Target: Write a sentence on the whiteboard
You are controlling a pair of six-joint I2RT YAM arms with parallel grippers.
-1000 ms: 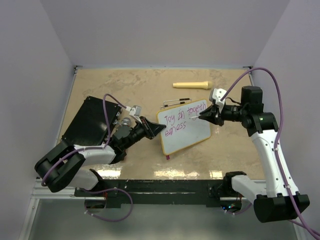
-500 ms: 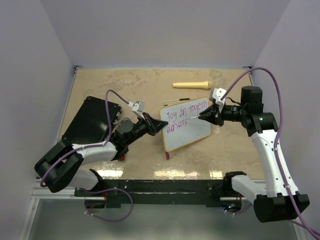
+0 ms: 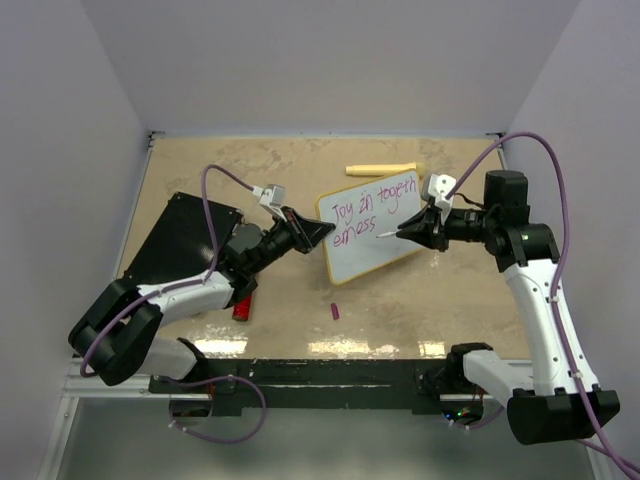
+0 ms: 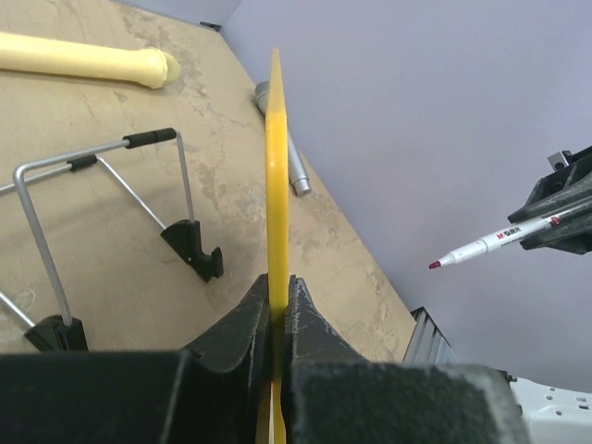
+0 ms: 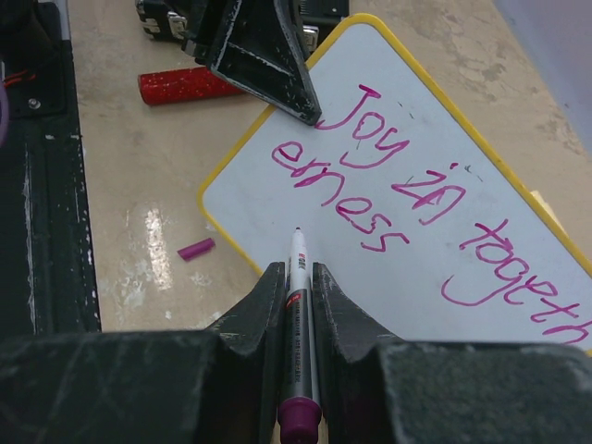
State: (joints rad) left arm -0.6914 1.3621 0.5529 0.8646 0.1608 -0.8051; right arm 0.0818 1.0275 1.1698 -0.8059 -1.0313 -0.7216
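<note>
The whiteboard, white with a yellow rim, is held off the table, tilted, with its face toward the right arm. My left gripper is shut on its left edge; the left wrist view shows the rim edge-on between the jaws of the left gripper. The sentence in pink reads "Joy in togeth / erness". My right gripper is shut on a pink marker. The marker's tip points at the board below "erness", a short way off it.
A black flat case lies at the left. A red cylinder and a small pink cap lie near the front. A cream cylinder lies behind the board. A wire stand and a grey microphone lie beyond it.
My left gripper has raised the whiteboard and carried it back and slightly right, uncovering the pink cap and the red cylinder. The right arm with the marker has barely moved.
</note>
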